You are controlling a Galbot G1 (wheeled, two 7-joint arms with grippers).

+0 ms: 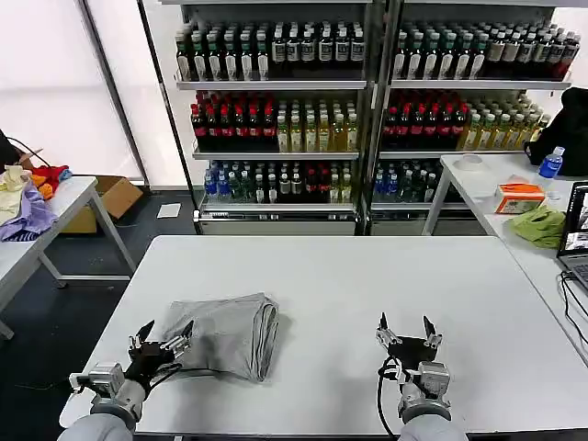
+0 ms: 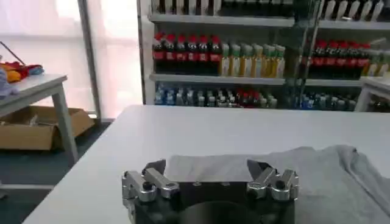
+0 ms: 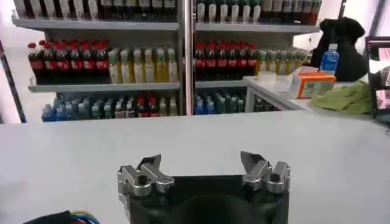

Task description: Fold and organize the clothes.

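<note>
Lying on the white table point(image 1: 349, 276), toward its near left part, is a folded grey T-shirt point(image 1: 231, 333). Its thick folded edge faces right. The left gripper point(image 1: 163, 337) sits right at the shirt's near left corner, low over the table, and its fingers are spread apart with nothing between them. From the left wrist view, the left gripper point(image 2: 206, 172) points at the grey cloth point(image 2: 317, 176), which spreads out just past its fingertips.

The right gripper point(image 1: 405, 332) is well apart from the shirt, over the bare table on the near right side. Its fingers are spread wide too and hold nothing. In the right wrist view, the right gripper point(image 3: 200, 168) points across the plain white top toward the far side.

Far behind the table stand tall shelves point(image 1: 367, 110) full of drink bottles. On the left is another table with a pile of coloured cloths point(image 1: 28, 197), and a cardboard box point(image 1: 108, 200) sits on the floor near it. On the right a side table holds a green cloth point(image 1: 540, 226), an orange box point(image 1: 519, 197) and a blue-capped bottle point(image 1: 550, 164).
</note>
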